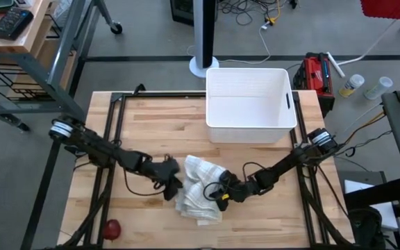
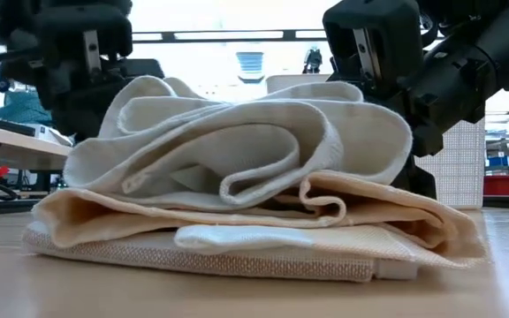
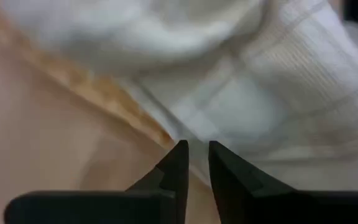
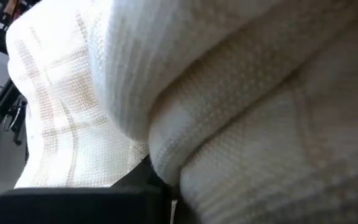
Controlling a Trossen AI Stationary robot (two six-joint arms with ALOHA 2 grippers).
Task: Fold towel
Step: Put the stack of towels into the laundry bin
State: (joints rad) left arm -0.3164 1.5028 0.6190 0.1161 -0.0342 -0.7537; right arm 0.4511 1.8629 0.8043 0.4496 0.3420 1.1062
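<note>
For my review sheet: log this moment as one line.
stage: mid-fold | towel: bunched, mid-table | left gripper: at towel edge, slightly open, empty | right gripper: shut on towel | bin: behind

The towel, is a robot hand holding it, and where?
The right hand seems to pinch the towel at its right edge. The left hand sits by the left edge, slightly parted, holding nothing.

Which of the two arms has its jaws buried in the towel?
The right gripper: cloth wraps its jaws. The left gripper shows a narrow gap, holding nothing, at the towel edge.

No text, label, brand, number or sign can be read in any view.
</note>
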